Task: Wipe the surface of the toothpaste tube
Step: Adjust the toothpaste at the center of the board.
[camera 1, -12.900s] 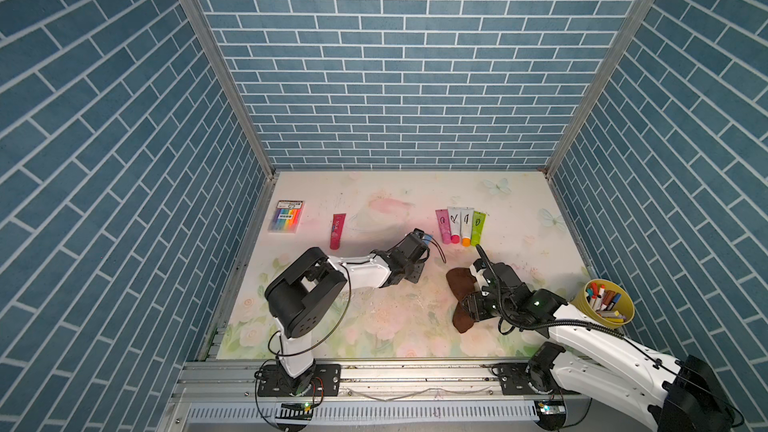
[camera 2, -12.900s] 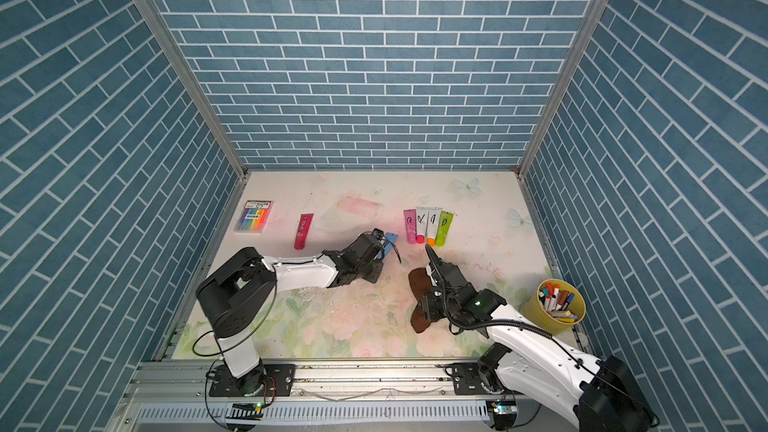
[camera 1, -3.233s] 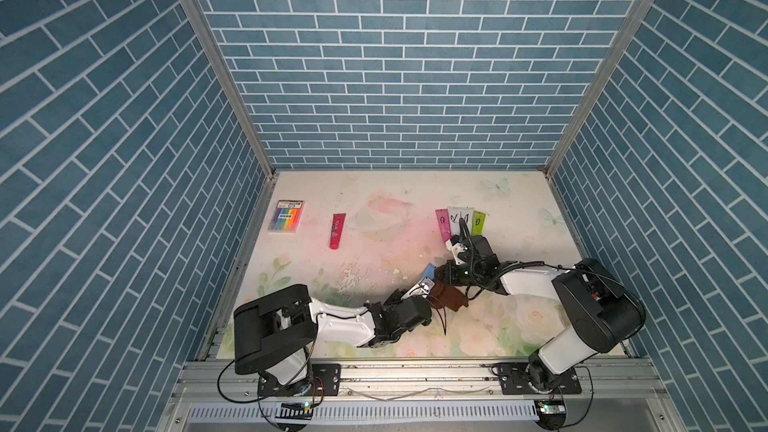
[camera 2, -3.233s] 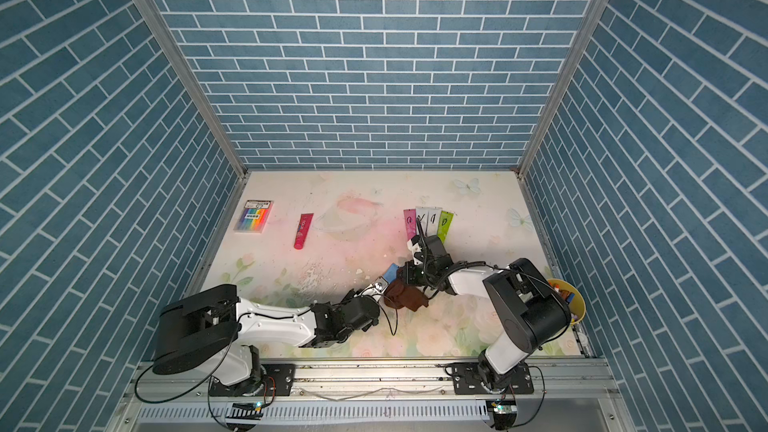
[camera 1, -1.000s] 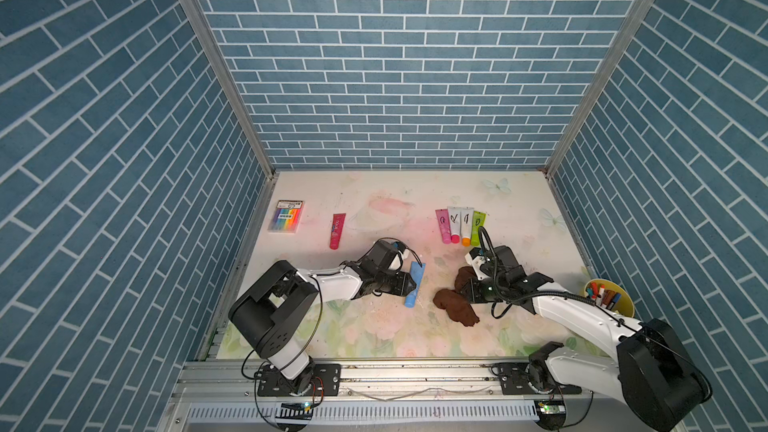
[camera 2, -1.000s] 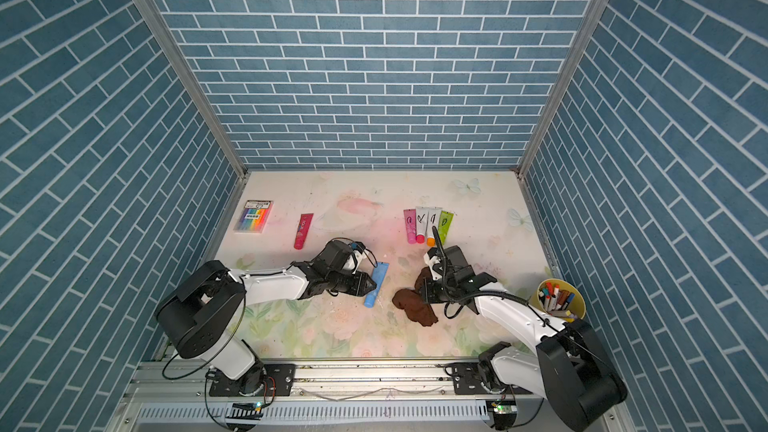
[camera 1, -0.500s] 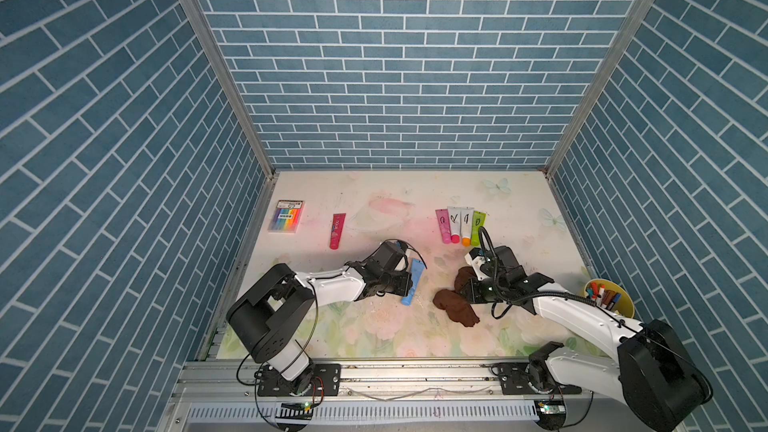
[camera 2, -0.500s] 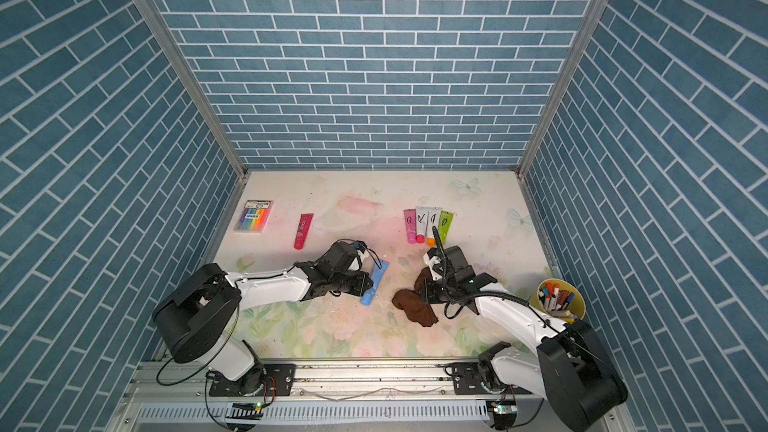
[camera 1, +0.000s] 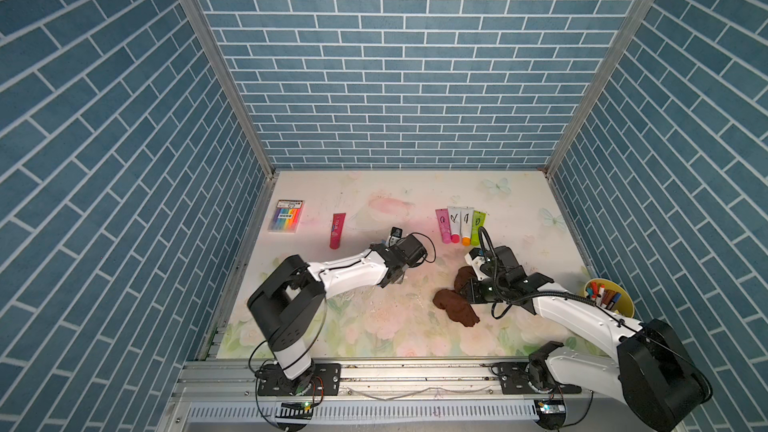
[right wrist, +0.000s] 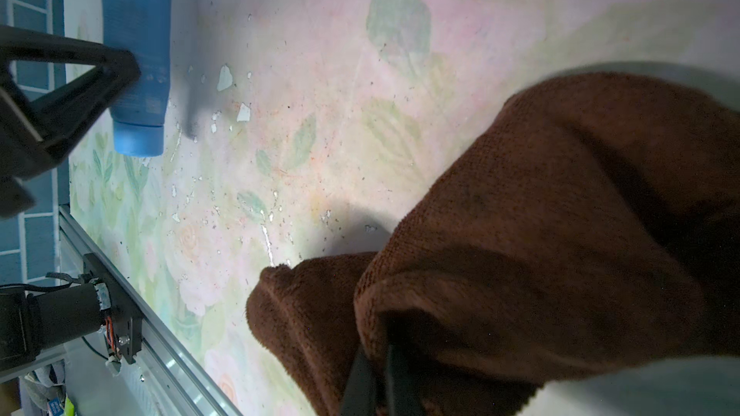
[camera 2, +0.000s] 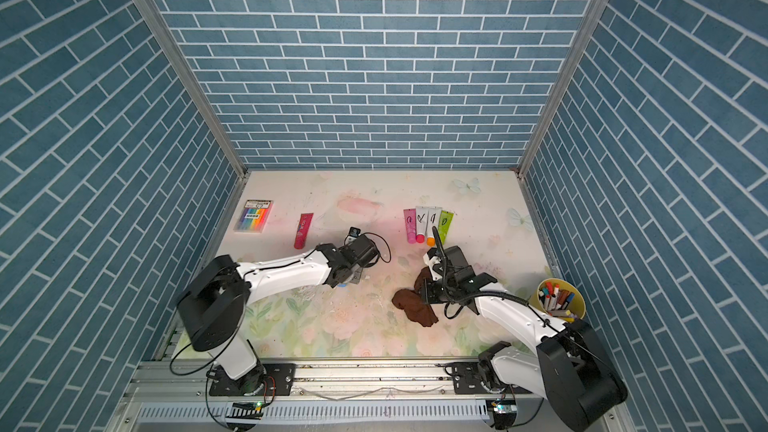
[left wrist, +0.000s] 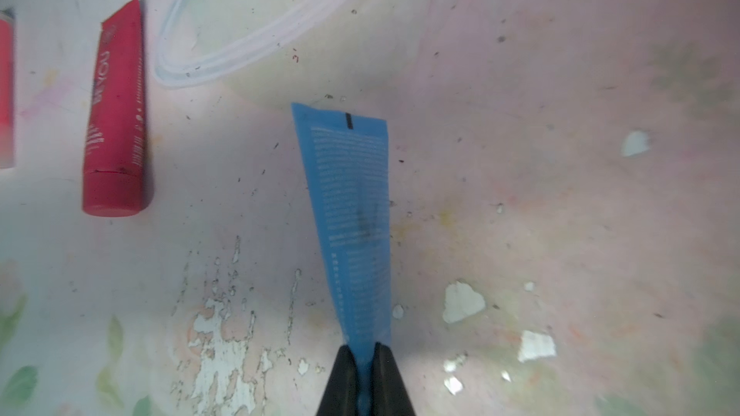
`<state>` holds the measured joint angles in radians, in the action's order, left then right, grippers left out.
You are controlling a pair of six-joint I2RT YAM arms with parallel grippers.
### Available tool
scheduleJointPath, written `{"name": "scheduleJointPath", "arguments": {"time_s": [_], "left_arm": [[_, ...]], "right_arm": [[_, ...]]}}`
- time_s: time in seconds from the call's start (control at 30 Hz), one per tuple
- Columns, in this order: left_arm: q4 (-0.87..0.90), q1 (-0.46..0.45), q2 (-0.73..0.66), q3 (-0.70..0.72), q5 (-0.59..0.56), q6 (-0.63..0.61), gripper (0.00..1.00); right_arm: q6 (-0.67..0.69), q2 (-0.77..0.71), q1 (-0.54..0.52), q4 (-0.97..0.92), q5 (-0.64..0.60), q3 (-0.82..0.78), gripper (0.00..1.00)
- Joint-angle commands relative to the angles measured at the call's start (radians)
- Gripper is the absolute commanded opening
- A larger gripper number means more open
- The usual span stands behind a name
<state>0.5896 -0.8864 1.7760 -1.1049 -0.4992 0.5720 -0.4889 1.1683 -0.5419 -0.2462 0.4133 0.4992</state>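
1. Left wrist view: the left gripper (left wrist: 363,354) pinches the blue toothpaste tube (left wrist: 352,214) near its cap end. The tube's long axis runs straight out from the jaws, crimped end farthest.
2. The right gripper (right wrist: 376,360) is clamped on the brown cloth (right wrist: 520,254), well apart from the tube.
3. Judgement: the cloth-bearing right arm stays still for now; the left gripper is about to let go of the tube.
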Motion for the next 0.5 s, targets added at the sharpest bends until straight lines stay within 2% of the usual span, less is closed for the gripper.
{"name": "scheduleJointPath", "arguments": {"time_s": [0.0, 0.13, 0.27, 0.47], "left_arm": [[0.138, -0.047, 0.096, -0.083, -0.168, 0.032, 0.04], [0.192, -0.084, 0.196, -0.172, -0.207, 0.042, 0.04], [0.203, -0.125, 0.28, -0.236, -0.193, 0.032, 0.12], [0.199, -0.187, 0.357, -0.306, -0.155, 0.029, 0.41]], "right_arm": [[0.027, 0.011, 0.002, 0.01, 0.013, -0.005, 0.0], [0.027, 0.012, 0.002, 0.011, 0.012, -0.005, 0.0], [0.027, 0.016, 0.002, 0.012, 0.013, -0.003, 0.0], [0.026, 0.016, 0.002, 0.011, 0.01, -0.002, 0.0]]}}
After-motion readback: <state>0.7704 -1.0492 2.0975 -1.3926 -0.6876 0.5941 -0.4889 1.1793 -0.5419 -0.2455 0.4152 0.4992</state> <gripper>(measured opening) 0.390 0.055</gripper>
